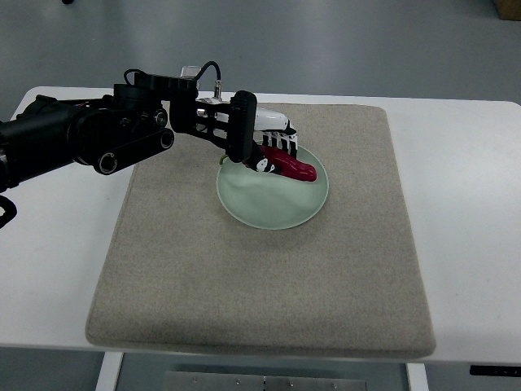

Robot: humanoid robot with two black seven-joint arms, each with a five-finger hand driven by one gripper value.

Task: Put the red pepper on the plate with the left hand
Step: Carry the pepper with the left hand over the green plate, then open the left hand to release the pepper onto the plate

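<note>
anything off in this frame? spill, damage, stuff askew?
Nothing stands out. The left robot hand is over the far edge of the plate, fingers around the red pepper, which lies on the plate. The plate sits flat on the mat, which lies square on the table. No spill or damage shows.

One long glossy red pepper [291,166]. One round pale green glass plate [273,204]. One square beige felt mat [260,277]. One white table [464,204]. One black robot hand [264,142], on one arm.
</note>
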